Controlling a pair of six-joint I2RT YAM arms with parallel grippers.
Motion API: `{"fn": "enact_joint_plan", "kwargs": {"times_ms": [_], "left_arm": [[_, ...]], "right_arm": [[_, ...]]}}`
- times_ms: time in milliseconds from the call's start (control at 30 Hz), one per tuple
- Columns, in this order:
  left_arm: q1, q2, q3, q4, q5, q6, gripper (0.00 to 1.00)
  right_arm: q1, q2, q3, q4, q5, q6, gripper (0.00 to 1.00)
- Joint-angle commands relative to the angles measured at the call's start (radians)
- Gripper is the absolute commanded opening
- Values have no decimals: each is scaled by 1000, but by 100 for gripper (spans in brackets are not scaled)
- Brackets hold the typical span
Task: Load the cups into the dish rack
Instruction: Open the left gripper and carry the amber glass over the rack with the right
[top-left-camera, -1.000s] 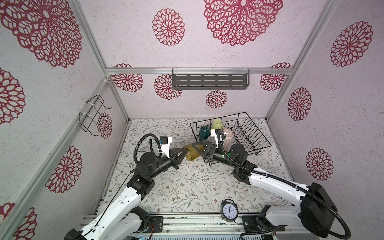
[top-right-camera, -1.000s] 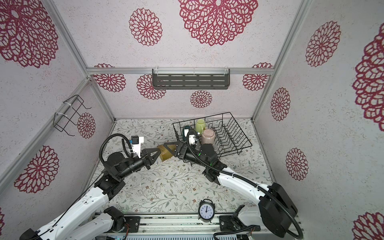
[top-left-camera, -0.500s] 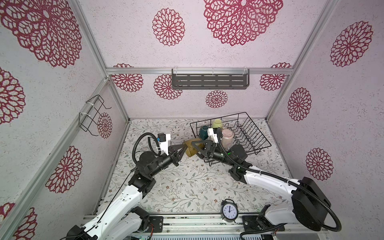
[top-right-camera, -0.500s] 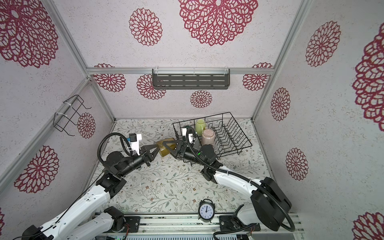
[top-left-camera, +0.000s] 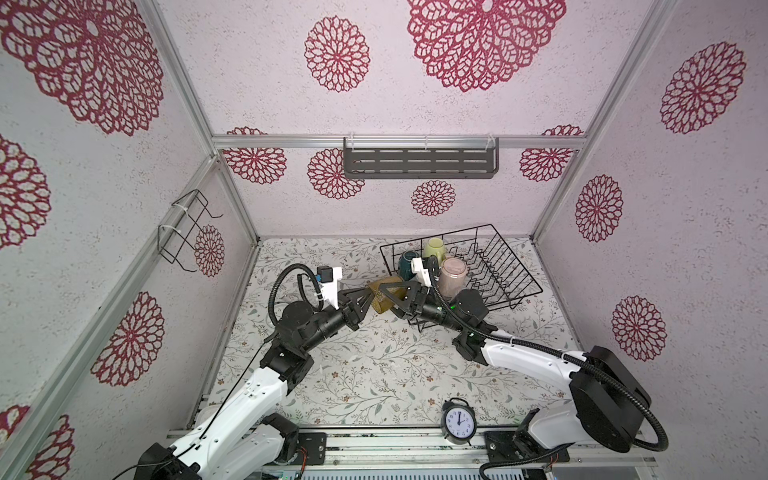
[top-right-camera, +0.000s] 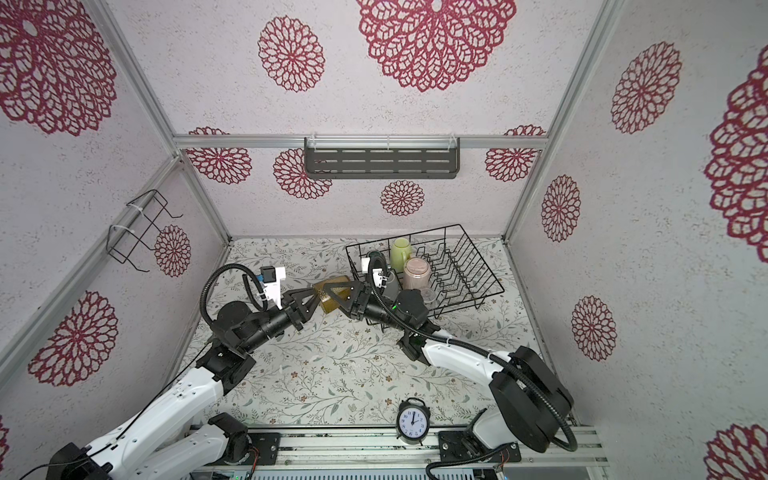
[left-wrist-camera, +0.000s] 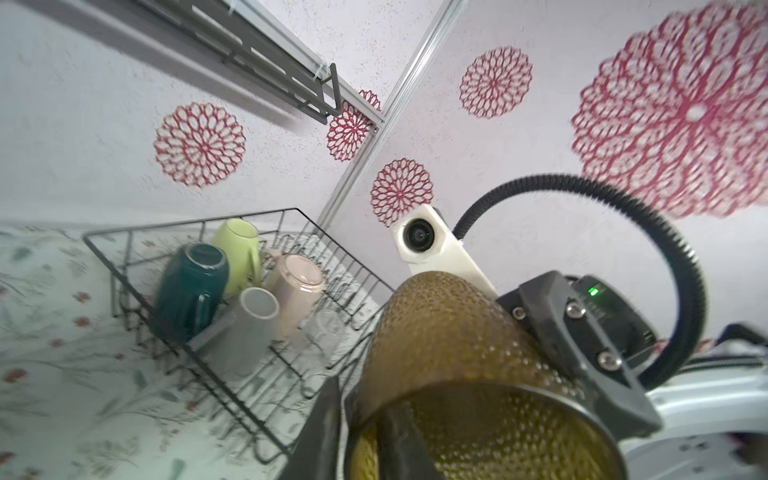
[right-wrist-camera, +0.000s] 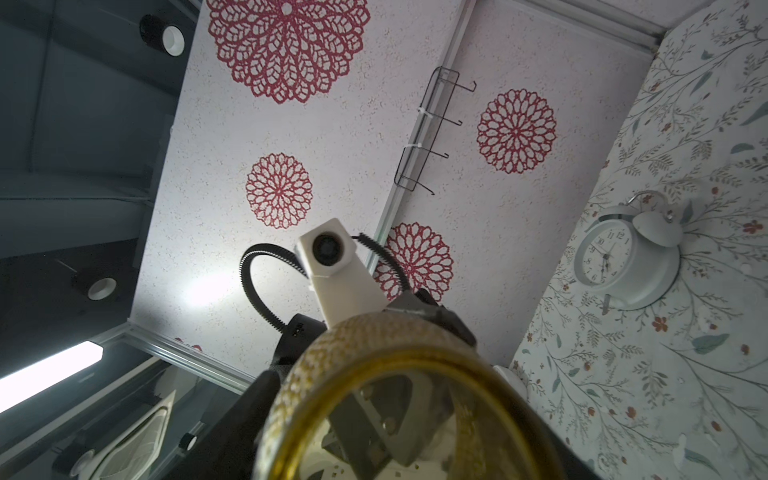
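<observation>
- Right gripper (top-left-camera: 387, 296): closed round the amber glass tumbler (left-wrist-camera: 449, 332), one finger lying flat along the glass.
- Left gripper (top-left-camera: 365, 298): straddling the tumbler's rim, one finger inside and one outside. Can't tell whether it's actually pinching.
- Tumbler up in the air just outside the dish rack (top-left-camera: 517, 258), off the corner with the dark teal mug (left-wrist-camera: 191, 286).
- Sitting inside the rack: teal one, yellow-green mug (left-wrist-camera: 237, 245), pale pink mug (left-wrist-camera: 295, 291), grey mug (left-wrist-camera: 245, 328), small clear glass (left-wrist-camera: 324, 332).
- Five of six done, by the looks of it. Left to do: finish the handover and get the tumbler into the rack.
</observation>
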Motion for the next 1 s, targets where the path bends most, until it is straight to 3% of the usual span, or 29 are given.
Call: {"fn": "enact_joint_plan", "kwargs": {"times_ms": [0,167,300,400,667,967], "left_arm": [[10,-6,-11,-34,-41,-5,41],[15,-54,-18,-144,-114,31,65],[19,-110,-15,-268,-185,66,72],[25,-144,-34,-306,-242,75,76],[42,-158,-40,-353,-287,76,78],[49,-153,-27,-415,-293,72,82]], "right_arm": [[-14,-59,30,-86,6,-134,68],[-62,-128,46,-378,62,-374,67],[-74,-205,94,-719,224,-684,67],[-80,-233,114,-871,330,-811,67],[-129,-163,212,-1119,498,-968,65],[-196,-33,274,-1206,544,-1050,65]]}}
